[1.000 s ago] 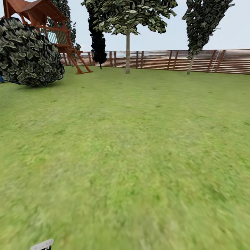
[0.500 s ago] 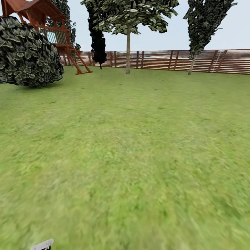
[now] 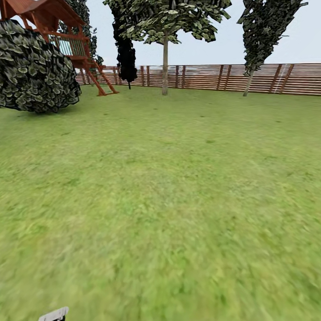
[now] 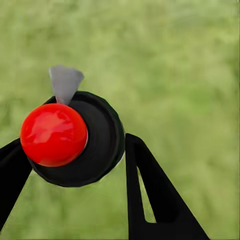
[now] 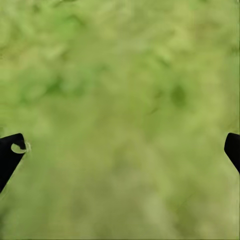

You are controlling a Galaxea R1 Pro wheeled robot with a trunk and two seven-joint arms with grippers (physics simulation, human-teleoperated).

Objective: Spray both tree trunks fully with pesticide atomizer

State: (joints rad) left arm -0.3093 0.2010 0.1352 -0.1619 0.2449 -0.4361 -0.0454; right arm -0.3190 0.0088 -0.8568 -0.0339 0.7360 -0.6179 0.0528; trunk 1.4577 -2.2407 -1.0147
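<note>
left wrist view: the left gripper (image 4: 75, 165) has its two black fingers (image 4: 150, 195) closed against the sides of the pesticide atomizer (image 4: 87, 145), a round black body seen end-on with a glossy red ball on top and a small grey nozzle tab sticking out past the rim. no label, brand or writing can be read on it (the surfaces are plain black and red). blurred green grass lies beyond it.

in the right wrist view the right gripper (image 5: 120, 150) is spread wide, one black fingertip at each side edge of the picture and nothing between them but grass.

in the head view the lawn (image 3: 178, 200) of the garden runs out to a brown slatted fence (image 3: 209, 76). a pale straight tree trunk (image 3: 165, 67) stands before the fence, a second, thinner and leaning, trunk (image 3: 248, 84) to its right. a black conifer (image 3: 126, 55), a round shrub (image 3: 35, 71) and a red wooden play tower (image 3: 67, 40) stand at the left.
</note>
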